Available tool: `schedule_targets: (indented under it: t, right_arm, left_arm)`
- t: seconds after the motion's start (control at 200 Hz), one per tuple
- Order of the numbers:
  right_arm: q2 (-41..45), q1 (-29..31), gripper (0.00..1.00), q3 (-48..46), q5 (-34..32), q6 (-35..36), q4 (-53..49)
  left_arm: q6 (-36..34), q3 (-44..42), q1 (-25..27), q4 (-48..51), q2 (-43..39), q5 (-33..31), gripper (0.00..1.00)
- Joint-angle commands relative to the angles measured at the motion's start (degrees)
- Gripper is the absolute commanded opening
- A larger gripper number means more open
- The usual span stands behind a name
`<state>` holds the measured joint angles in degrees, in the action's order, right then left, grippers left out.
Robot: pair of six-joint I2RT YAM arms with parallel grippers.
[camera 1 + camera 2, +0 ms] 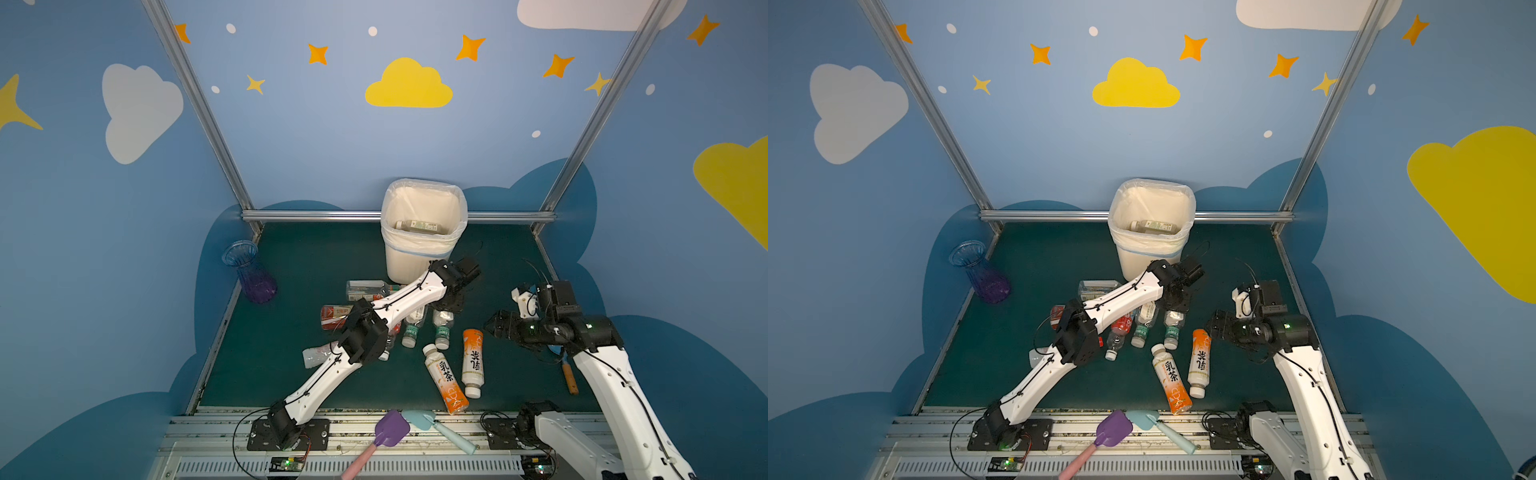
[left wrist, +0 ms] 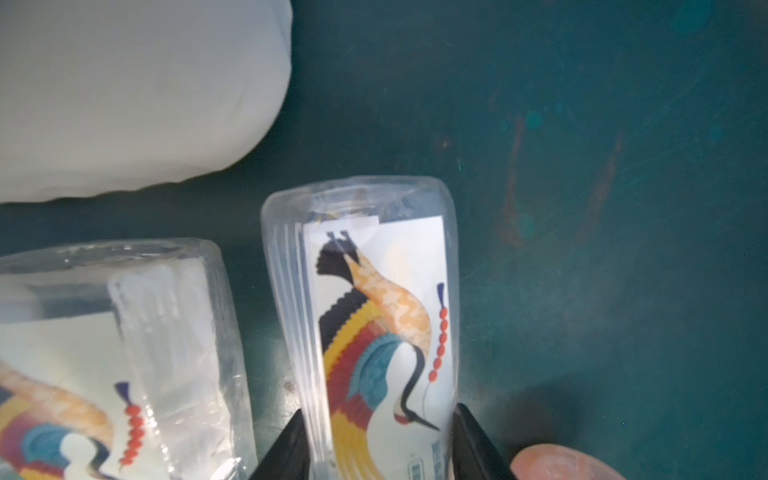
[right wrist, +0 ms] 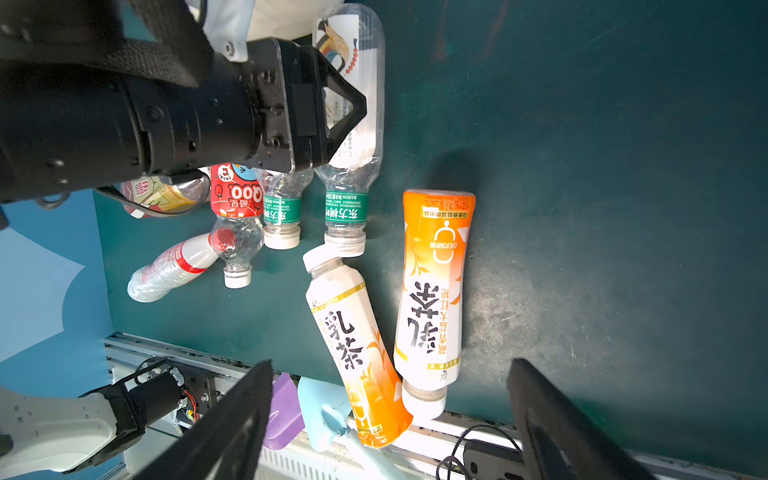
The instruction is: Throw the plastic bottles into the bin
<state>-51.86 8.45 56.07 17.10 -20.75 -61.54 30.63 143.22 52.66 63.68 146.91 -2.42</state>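
Near the bin (image 2: 124,104) wall | left gripper (image 2: 376,432) clamped on bottle (image 2: 374,311) | bare mat (image 2: 582,166) alongside | right gripper (image 3: 390,374) spread wide, empty

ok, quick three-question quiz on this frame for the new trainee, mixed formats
1. True or false: the left gripper is shut on a clear bottle with a crane on its label.
2. What lies inside the bin? A) a single bottle B) a shovel C) nothing
3. Fill in: the right gripper, near the orange bottles, has its jaws ___.

Key: 1 true; 2 A; 3 open.
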Motion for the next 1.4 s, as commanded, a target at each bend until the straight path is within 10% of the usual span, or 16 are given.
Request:
schedule_targets:
  t: [0.0,0.976,1.397]
  right_arm:
    - [1.26,-0.17,0.89,1.65,-0.73,-0.5,-0.86]
    - [6.07,-1.44,0.89,4.57,-16.75,0.22,-3.08]
    - [-4.73,-1.92,0.82,5.45,3.37,10.28,-11.29]
  left_arm:
    - [-3.57,1.64,1.01,0.43,-1.27,1.03,0.49]
    - [-13.5,9.57,3.61,1.14,-17.76,4.27,0.5]
    - [-15.17,-7.92,-0.79,4.23,-33.17,-1.25,0.52]
